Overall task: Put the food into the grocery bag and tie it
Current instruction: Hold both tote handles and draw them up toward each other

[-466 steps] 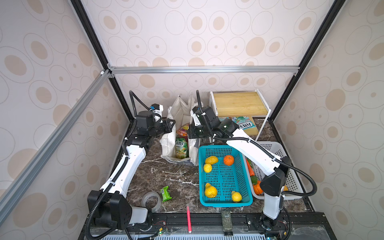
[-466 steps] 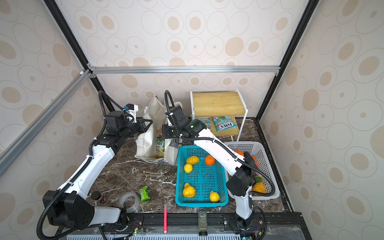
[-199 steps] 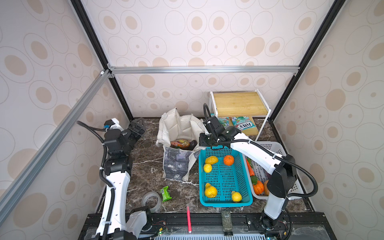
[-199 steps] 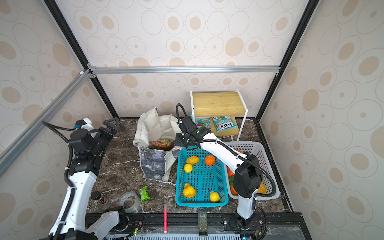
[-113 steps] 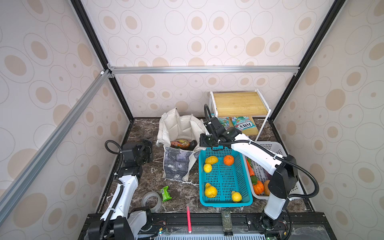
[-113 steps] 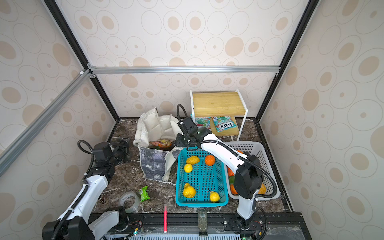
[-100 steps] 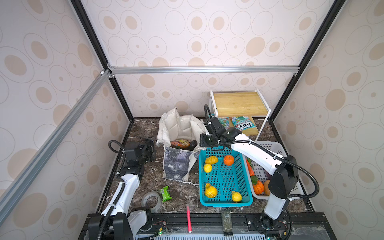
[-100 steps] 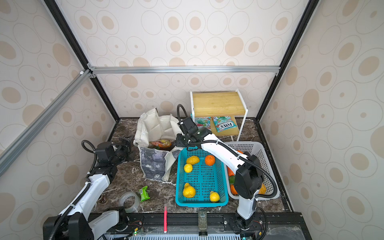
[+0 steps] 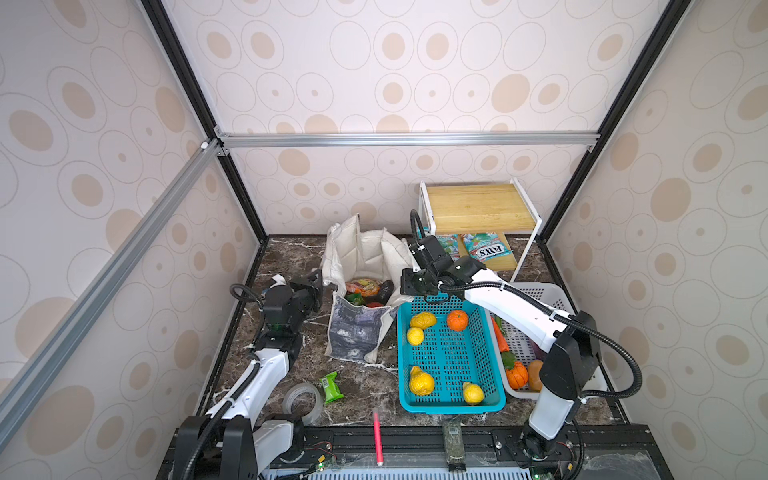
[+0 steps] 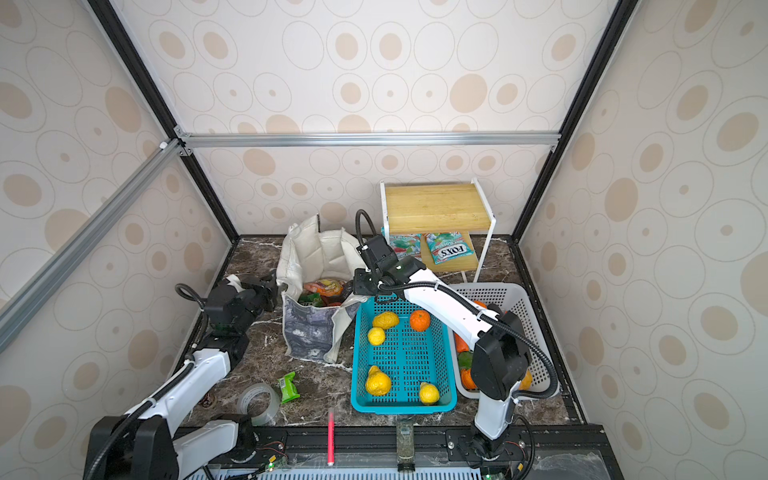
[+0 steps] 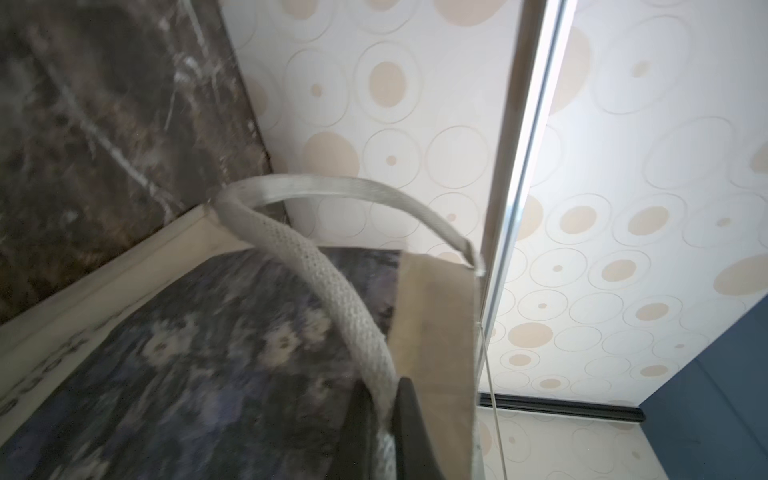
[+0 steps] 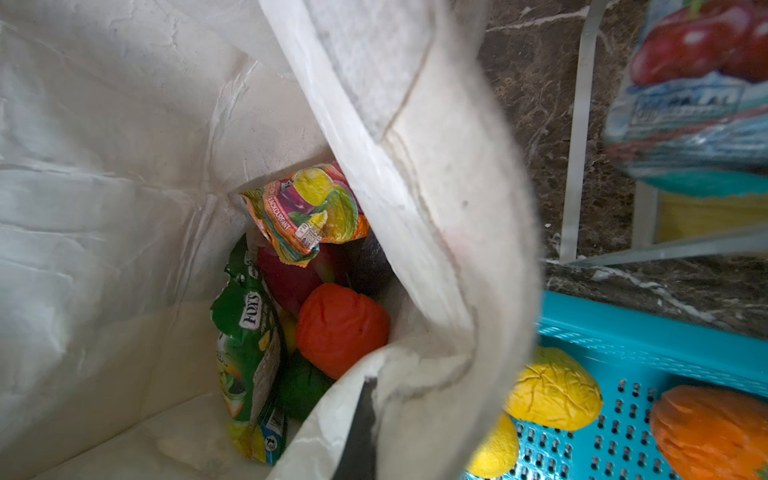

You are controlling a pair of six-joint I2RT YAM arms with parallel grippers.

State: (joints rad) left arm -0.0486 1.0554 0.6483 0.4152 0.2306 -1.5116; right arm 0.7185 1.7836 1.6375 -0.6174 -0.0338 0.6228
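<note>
Two pinch bag (image 9: 357, 332): L gripper (image 11: 386, 424) strap (image 11: 328, 282), R gripper (image 12: 374, 419) rim; marble top (image 9: 361, 386), dotted walls (image 9: 374, 83).

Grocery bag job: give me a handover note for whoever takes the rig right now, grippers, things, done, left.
Left gripper: shut on the strap handle of the grocery bag, at its left side.
Right gripper: shut on the bag's right rim; mouth open.
Inside the bag: orange-pink packet, green Fox's packet, red fruit, dragon fruit.
Done: that food is bagged.
Left: tie the handles. A small green packet lies on the table beside the tape roll; perhaps bag it first.
</note>
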